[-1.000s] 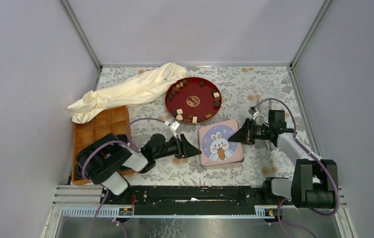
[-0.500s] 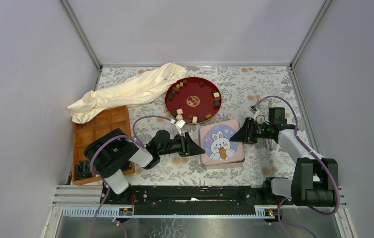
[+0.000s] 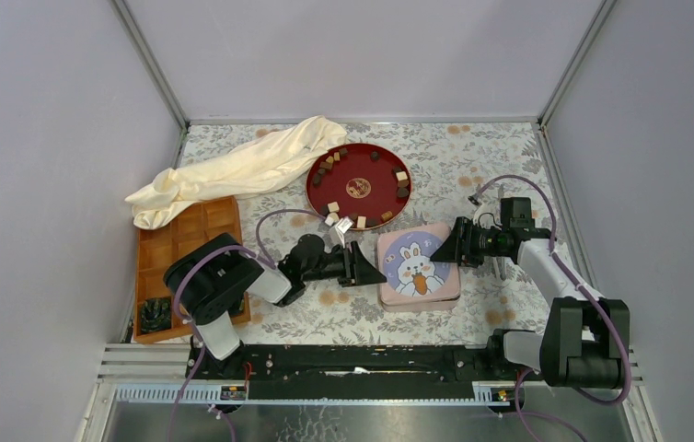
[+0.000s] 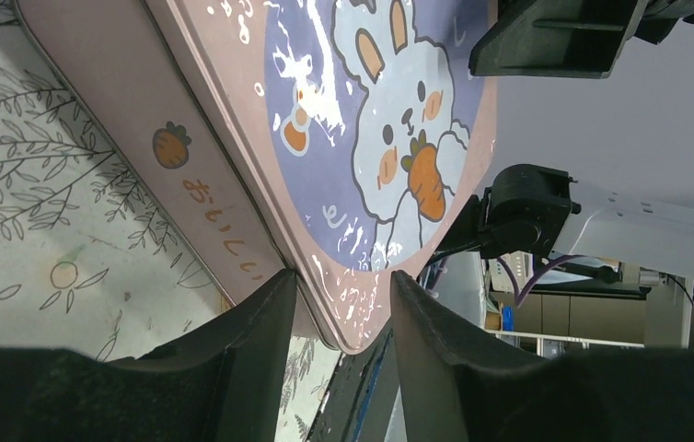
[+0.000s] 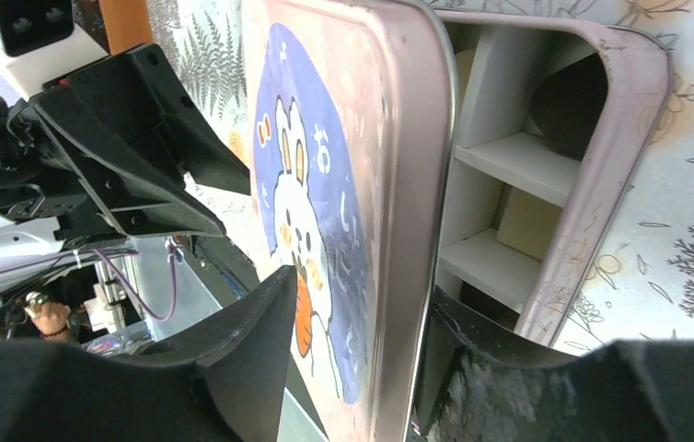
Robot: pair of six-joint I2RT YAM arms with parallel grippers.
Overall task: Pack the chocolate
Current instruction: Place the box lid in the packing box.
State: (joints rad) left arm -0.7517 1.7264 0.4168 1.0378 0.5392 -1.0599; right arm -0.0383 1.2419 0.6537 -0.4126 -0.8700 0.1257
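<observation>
The chocolate pieces (image 3: 332, 206) are scattered on the red plate (image 3: 382, 198), which is found at about 11 o'clock from the pink tin (image 5: 615, 175) in the top view. The bunny lid (image 3: 419, 267) of the tin is seen raised on its 3 o'clock side, so that white dividers (image 5: 509, 152) are exposed. The raised edge is straddled by the right gripper (image 5: 362, 299), whose jaws are set wider than the edge. The 9 o'clock edge of the tin is enclosed by the left gripper (image 3: 376, 271), both fingers being pressed against it at medium width.
</observation>
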